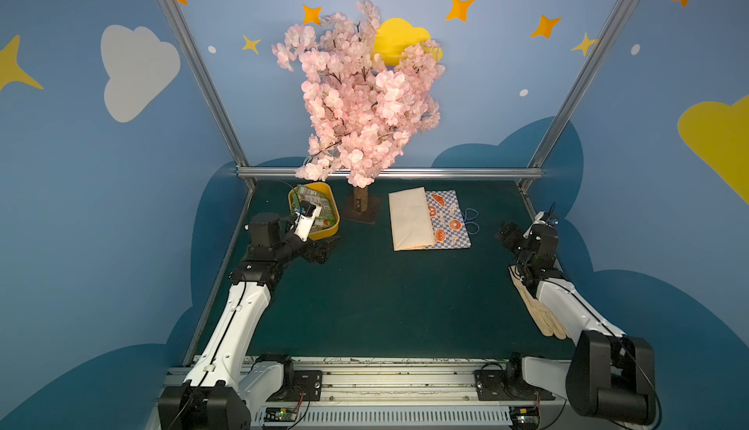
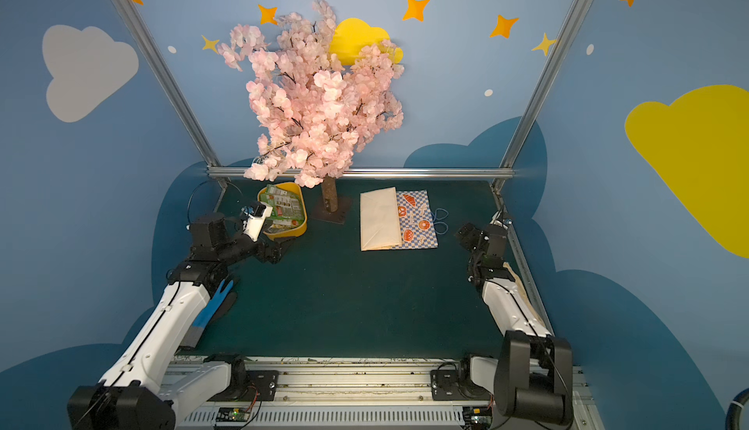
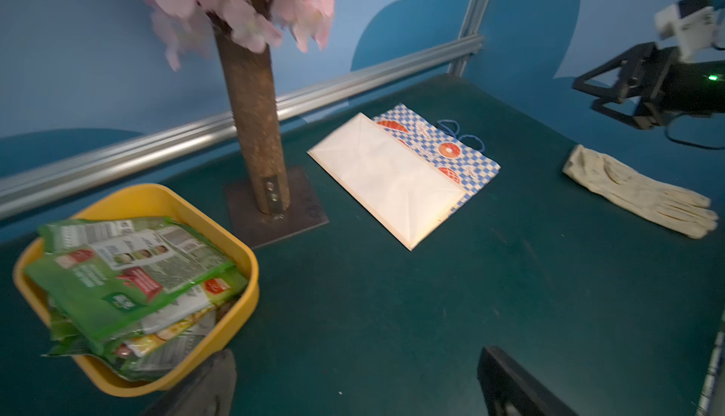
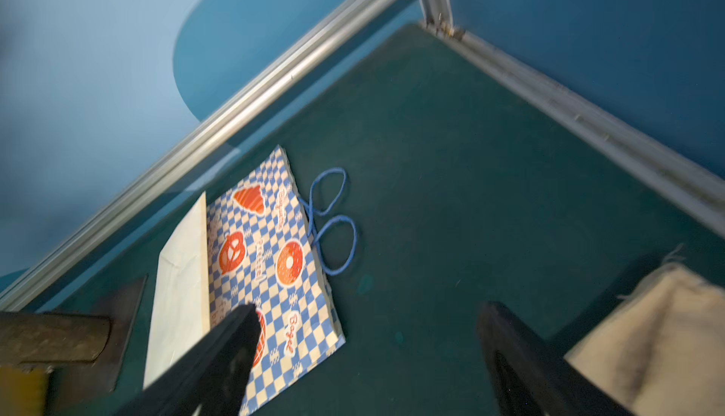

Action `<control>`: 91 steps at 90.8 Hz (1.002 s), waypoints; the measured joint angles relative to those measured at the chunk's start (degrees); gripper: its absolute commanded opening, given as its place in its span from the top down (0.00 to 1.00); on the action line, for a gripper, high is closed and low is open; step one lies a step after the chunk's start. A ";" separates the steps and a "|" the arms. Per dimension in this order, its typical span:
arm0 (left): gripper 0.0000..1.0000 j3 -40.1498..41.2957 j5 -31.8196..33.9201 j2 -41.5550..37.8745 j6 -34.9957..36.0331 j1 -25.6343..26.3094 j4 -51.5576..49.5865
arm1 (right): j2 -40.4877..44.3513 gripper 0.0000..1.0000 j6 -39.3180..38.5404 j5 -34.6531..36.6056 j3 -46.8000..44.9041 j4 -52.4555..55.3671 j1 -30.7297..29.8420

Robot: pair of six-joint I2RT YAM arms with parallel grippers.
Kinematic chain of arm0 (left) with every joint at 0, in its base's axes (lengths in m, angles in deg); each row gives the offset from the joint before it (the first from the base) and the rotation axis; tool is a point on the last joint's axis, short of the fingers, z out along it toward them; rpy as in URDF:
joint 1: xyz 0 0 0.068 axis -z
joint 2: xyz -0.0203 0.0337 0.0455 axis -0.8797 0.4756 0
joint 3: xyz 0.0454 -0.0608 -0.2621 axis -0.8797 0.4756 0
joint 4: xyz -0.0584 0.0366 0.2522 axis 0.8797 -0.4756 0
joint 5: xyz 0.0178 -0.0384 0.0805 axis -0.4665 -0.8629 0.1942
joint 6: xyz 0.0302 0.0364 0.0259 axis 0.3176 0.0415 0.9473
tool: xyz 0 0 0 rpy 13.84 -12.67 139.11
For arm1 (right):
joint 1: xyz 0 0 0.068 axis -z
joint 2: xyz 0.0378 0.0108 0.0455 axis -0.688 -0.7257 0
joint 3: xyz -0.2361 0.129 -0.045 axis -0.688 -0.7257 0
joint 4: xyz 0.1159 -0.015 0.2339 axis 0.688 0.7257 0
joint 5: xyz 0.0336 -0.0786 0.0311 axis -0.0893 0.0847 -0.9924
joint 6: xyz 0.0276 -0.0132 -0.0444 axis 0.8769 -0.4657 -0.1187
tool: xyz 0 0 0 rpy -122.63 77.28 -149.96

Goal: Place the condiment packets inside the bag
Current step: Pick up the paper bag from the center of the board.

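At the far left, a blue glove lies on the table, partly under the left arm. The left gripper is well above the table, just beside the near corner of the yellow tray. Its fingers are spread wide with nothing between them. Whether a finger touches the tray rim cannot be told.

The packets are all in the tray, heaped and overlapping, and some poke over its rim. In both top views the tray stands at the table's rear left, with the left wrist camera partly covering it.

Just right of the tray is the tree, with a brown trunk on a flat dark base plate and pink blossoms above.

Right of the tree, near the rear rail, the bag lies flat and folded on the table. Its cream bottom panel is folded over the checkered face, and its blue handles lie loose on the table on the side toward the right arm.

The right gripper is near the handle side of the bag, above the table, and touches nothing. Its fingers stand well apart and empty.

A cream glove lies along the table's right edge, partly under the right arm.
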 measured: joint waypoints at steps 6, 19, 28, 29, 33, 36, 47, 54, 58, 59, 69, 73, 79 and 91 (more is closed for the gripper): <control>0.00 0.79 -1.46 1.51 0.15 0.26 -0.76 | -4.85 0.14 0.15 -3.93 4.87 3.43 0.37; 0.00 3.65 -4.31 4.17 0.28 0.22 -0.57 | -12.87 0.21 1.22 -10.34 12.70 6.93 0.76; 0.00 5.57 -5.51 5.88 0.22 0.13 0.87 | -18.05 0.26 2.84 -14.14 15.61 7.50 1.42; 0.00 5.90 -5.60 6.10 0.13 0.11 1.25 | -18.67 0.27 3.08 -14.53 15.85 7.50 1.49; 0.00 6.93 -5.66 6.60 0.02 0.00 2.36 | -20.98 0.28 3.67 -16.22 16.72 7.72 1.55; 0.00 7.80 -5.64 6.95 -0.11 -0.11 3.17 | -22.62 0.29 4.31 -17.29 17.29 7.93 1.55; 0.00 10.08 -5.51 8.70 -0.55 -0.46 5.73 | -26.91 0.33 5.66 -20.20 18.58 8.50 1.46; 0.00 10.71 -5.42 10.16 -0.79 -0.66 6.80 | -28.46 0.34 5.88 -21.42 19.21 9.01 1.14; 0.00 10.82 -5.42 10.82 -0.87 -0.68 7.21 | -29.07 0.36 5.92 -21.81 19.47 9.14 0.92; 0.00 10.84 -5.44 11.04 -0.87 -0.70 7.32 | -29.22 0.36 5.86 -21.90 19.63 9.22 0.83; 0.00 10.88 -5.57 11.93 -1.07 -0.79 8.33 | -30.75 0.36 5.88 -22.64 20.98 9.64 0.07; 0.00 10.93 -5.64 12.09 -1.07 -0.85 8.72 | -31.36 0.36 5.97 -22.77 21.57 9.64 -0.15; 0.00 11.17 -5.66 12.33 -1.03 -0.94 9.40 | -32.30 0.37 6.14 -22.99 22.47 9.64 -0.42; 0.00 12.04 -5.64 12.44 -1.03 -1.11 10.10 | -34.34 0.39 6.88 -23.06 23.69 9.57 -0.50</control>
